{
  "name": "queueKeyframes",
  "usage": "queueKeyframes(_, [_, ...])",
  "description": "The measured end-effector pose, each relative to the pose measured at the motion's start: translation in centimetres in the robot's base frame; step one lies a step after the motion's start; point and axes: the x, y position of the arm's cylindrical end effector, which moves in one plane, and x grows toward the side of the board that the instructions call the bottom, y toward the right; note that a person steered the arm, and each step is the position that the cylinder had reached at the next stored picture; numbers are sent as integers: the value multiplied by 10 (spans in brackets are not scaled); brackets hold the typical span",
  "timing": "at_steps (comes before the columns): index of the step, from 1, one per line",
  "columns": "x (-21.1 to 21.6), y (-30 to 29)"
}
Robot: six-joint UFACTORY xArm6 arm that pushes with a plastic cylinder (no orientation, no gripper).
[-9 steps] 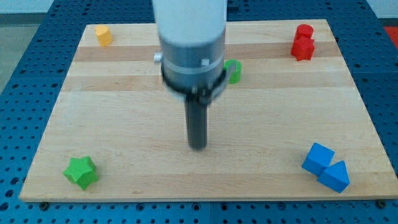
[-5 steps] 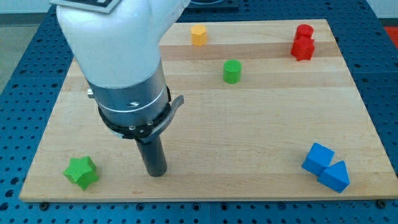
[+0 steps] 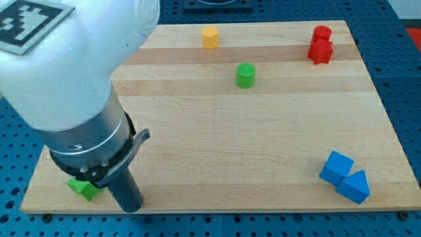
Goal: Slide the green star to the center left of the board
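Note:
The green star [image 3: 81, 188] lies near the board's bottom left corner, mostly hidden behind my arm; only its lower left part shows. My tip [image 3: 132, 207] rests on the board at the view's bottom, just to the right of the star and slightly below it. Whether the tip touches the star is hidden.
A green cylinder [image 3: 245, 75] stands upper middle. A yellow block [image 3: 210, 37] sits at the top edge. Two red blocks [image 3: 320, 45] are stacked close at the top right. A blue cube [image 3: 336, 167] and blue triangular block [image 3: 354, 187] sit bottom right. The arm's body [image 3: 72, 85] covers the left side.
My tip has moved left and down across the board, from the middle to beside the green star. The arm now hides most of the star. The blocks have not visibly moved.

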Motion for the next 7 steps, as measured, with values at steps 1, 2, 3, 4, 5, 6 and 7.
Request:
queueKeyframes(1, [0, -58])
queueKeyframes(2, [-1, -62])
queueKeyframes(3, [-1, -70])
queueKeyframes(4, [-50, -70])
queueKeyframes(5, [-142, -70])
queueKeyframes(6, [-238, -70])
queueKeyframes(7, [-258, -70])
